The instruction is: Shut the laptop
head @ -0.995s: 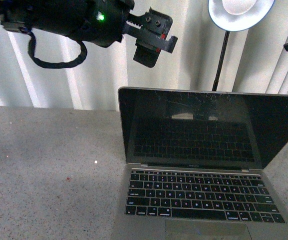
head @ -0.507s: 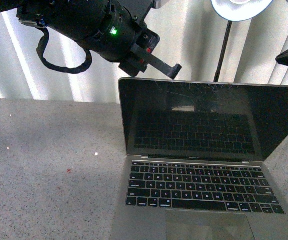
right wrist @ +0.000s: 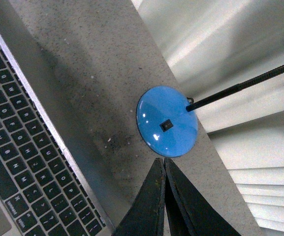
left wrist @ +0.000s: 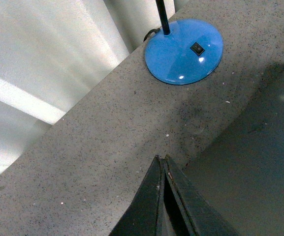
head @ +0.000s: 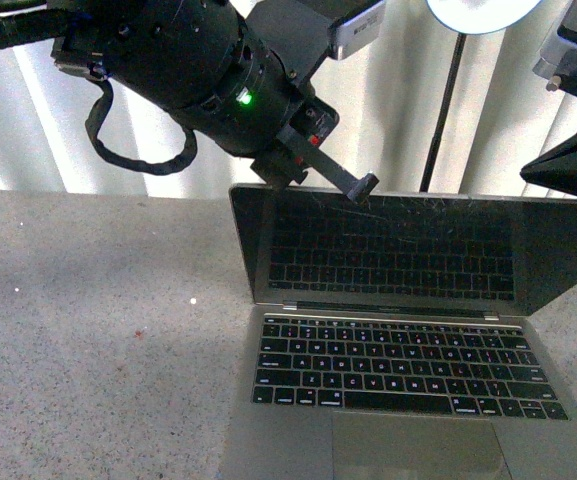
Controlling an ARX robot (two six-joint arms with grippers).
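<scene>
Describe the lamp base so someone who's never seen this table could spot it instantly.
On the speckled grey tabletop, look behind the open silver-grey laptop, toward the white blinds. There sits a flat, round, glossy blue lamp base with a thin black pole; nothing else there is blue, and it carries a small black switch.

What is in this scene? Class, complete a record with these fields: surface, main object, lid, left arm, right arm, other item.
surface: speckled grey countertop
main object: thin silver-grey metal laptop with black keys
lid: open, scratched black screen dark
left arm: left fingers closed together, tip at the lid's top edge
right arm: right fingers closed together, holding nothing, near the lamp's base
other item: desk lamp with round blue base, behind the laptop
</scene>
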